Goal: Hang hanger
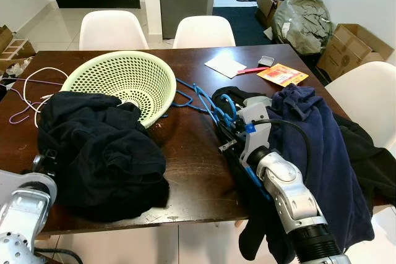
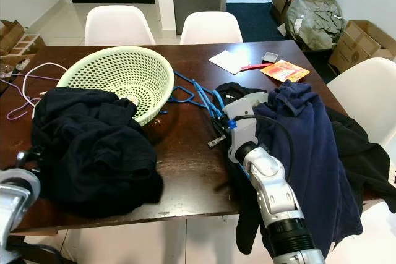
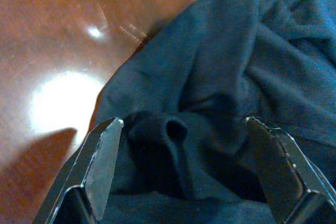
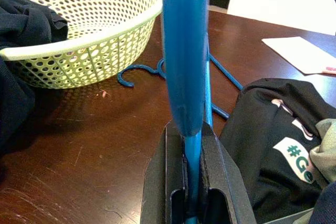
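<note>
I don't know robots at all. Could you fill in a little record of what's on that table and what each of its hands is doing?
table: dark wood table
right gripper: shut on a blue hanger
left gripper: open, over the black clothes
basket: pale green basket, standing upright, beside the black clothes
navy garment: draped at the table's right edge
other hangers: white and purple ones at the table's left end

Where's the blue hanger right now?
The blue hanger lies on the table's middle, between the green basket and the navy garment, with the right gripper shut on one of its arms.
</note>
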You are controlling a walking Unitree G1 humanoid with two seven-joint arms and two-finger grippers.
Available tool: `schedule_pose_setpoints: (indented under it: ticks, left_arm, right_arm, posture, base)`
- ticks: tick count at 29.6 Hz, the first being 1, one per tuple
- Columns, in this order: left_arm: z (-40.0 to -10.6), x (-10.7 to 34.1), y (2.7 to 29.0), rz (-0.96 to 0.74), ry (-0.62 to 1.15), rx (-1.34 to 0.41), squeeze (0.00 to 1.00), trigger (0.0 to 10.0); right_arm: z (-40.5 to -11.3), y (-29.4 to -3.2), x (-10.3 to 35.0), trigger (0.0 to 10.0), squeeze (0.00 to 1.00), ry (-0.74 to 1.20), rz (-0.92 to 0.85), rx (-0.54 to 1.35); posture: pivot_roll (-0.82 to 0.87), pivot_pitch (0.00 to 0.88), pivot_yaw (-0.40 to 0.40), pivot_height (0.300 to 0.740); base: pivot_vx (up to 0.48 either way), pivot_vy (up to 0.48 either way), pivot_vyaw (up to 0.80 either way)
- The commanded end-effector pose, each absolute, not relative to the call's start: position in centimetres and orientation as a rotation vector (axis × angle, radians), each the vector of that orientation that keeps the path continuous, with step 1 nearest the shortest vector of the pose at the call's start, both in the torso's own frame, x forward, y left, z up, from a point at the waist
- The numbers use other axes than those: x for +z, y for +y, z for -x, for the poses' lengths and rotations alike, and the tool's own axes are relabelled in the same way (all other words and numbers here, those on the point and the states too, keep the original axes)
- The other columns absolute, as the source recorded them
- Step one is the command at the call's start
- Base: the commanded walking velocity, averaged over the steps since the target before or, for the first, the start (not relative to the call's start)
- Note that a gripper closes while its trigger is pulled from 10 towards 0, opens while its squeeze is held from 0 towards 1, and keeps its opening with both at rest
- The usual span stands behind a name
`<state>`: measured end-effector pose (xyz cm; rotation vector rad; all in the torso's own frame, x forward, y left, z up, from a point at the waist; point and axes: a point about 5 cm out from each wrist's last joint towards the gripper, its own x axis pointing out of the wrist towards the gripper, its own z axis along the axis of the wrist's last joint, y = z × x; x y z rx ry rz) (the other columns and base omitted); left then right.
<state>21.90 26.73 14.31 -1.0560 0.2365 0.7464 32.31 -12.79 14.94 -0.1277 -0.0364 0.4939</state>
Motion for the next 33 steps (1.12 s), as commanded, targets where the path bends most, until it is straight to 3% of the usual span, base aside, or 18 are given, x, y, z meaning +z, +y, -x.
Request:
schedule_pose_setpoints:
  ticks: [1,6,7,8,9,21,23,25,27,30,31,32,33]
  left_arm:
    - [-20.0,9.1,22.1,1.243,0.460,0.778,0.00,7.8]
    - [-19.9,8.7,21.9,1.244,0.475,0.779,0.00,8.3]
    - [-19.9,8.6,22.0,1.244,0.475,0.779,0.00,7.3]
    - [-19.9,8.6,22.0,1.244,0.475,0.779,0.00,7.3]
    - [-19.9,8.6,22.0,1.241,0.471,0.774,0.00,0.0]
    - [-20.7,9.9,24.3,1.174,0.395,0.761,0.00,0.0]
    - [-22.1,14.2,27.3,1.013,0.222,0.737,0.00,0.0]
    - [-22.1,14.2,27.3,1.013,0.222,0.737,0.00,0.0]
    - [-23.4,19.9,30.4,0.855,0.010,0.723,0.00,0.0]
    - [-23.7,23.1,32.1,0.775,-0.105,0.721,0.00,0.0]
    - [-24.0,27.2,33.8,0.689,-0.241,0.708,0.00,0.0]
    - [-24.0,27.2,33.8,0.689,-0.241,0.708,0.00,0.0]
    - [-23.9,32.0,35.1,0.581,-0.393,0.686,0.00,0.0]
  right_arm:
    - [-32.0,-13.1,13.3,10.0,0.00,0.037,0.119,0.488]
    - [-32.0,-13.1,13.3,10.0,0.00,0.036,0.120,0.486]
    - [-32.0,-13.1,13.3,10.0,0.00,0.035,0.121,0.485]
    - [-32.0,-13.1,13.3,10.0,0.00,0.035,0.121,0.485]
    - [-32.0,-13.1,13.4,10.0,0.00,0.035,0.121,0.485]
    - [-32.1,-13.1,13.4,10.0,0.00,0.032,0.121,0.483]
    - [-32.1,-13.0,13.4,10.0,0.00,0.032,0.117,0.483]
    - [-32.1,-13.0,13.4,10.0,0.00,0.032,0.117,0.483]
    - [-32.1,-12.8,13.4,10.0,0.00,0.032,0.113,0.483]
    - [-32.1,-12.8,13.4,10.0,0.00,0.032,0.111,0.483]
    - [-32.2,-12.7,13.3,10.0,0.00,0.033,0.108,0.483]
    - [-32.2,-12.7,13.3,10.0,0.00,0.033,0.108,0.483]
    - [-32.2,-12.7,13.3,10.0,0.00,0.034,0.105,0.484]
  posture:
    - [0.05,0.113,0.006,0.740]
    - [0.05,0.113,0.006,0.740]
    - [0.05,0.113,0.006,0.740]
    - [0.05,0.113,0.006,0.740]
    - [0.05,0.111,0.005,0.740]
    - [0.06,0.110,0.005,0.740]
    - [0.06,0.105,0.007,0.740]
    - [0.06,0.105,0.007,0.740]
    - [0.06,0.101,0.009,0.740]
    - [0.06,0.096,0.012,0.740]
    - [0.07,0.091,0.011,0.740]
    - [0.07,0.091,0.011,0.740]
    - [0.07,0.086,0.012,0.740]
  base:
    - [0.000,0.000,0.00]
    - [0.000,0.000,0.00]
    - [0.000,0.000,0.00]
    - [0.000,0.000,0.00]
    - [0.000,0.000,0.00]
    - [0.000,0.000,0.00]
    - [0.000,0.000,0.00]
    - [0.000,0.000,0.00]
    - [0.000,0.000,0.00]
    - [0.000,0.000,0.00]
    - [0.000,0.000,0.00]
    - [0.000,0.000,0.00]
    - [0.000,0.000,0.00]
